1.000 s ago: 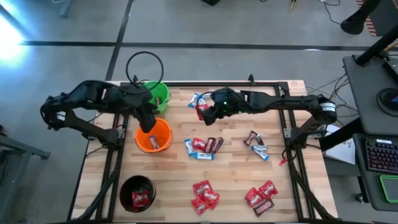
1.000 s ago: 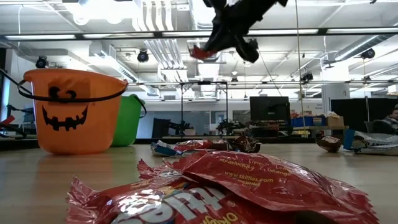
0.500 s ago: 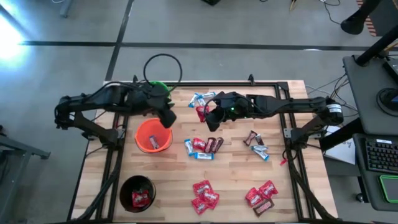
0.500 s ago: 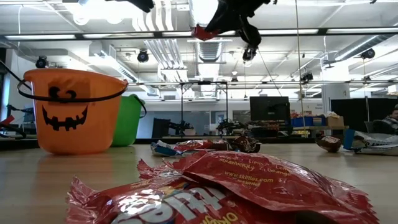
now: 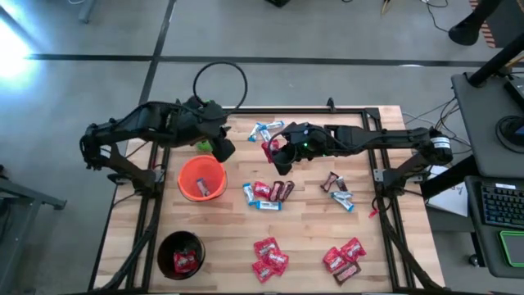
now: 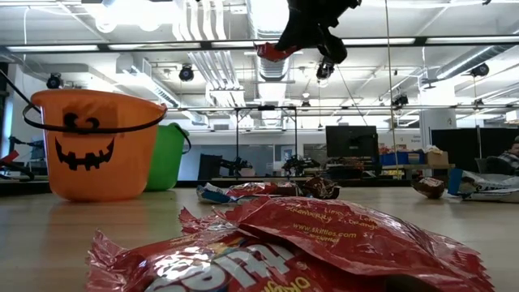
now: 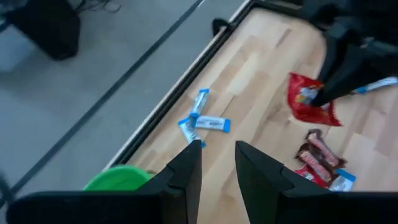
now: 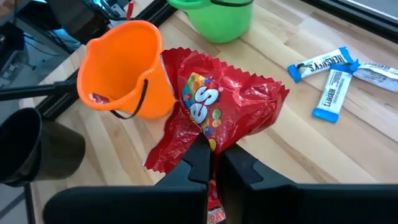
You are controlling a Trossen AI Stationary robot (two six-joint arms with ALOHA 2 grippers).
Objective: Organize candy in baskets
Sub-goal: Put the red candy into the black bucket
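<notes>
My right gripper is shut on a red candy packet and hangs above the table's far middle. In the low view the packet is high in the air. My left gripper is open and empty, and stands beside the green basket, which the arm mostly covers. The orange basket and the black basket stand on the table's left side with candy inside. Loose candy lies in groups at the middle and near the near edge. My right gripper pinches the red packet's lower crimped end between its two fingers. The packet is lifted clear of the table and fans out, crumpled, beyond the fingertips.
Blue-and-white bars lie by the far edge. Brown and blue candies sit right of the middle, and red packets are at the near right. A red packet lies right in front of the low camera. Bare wood shows between the groups.
My left gripper has moved away from above the orange basket, toward the far edge and somewhat to the right, and is now beside the green basket. My right gripper has carried the red packet a little higher.
</notes>
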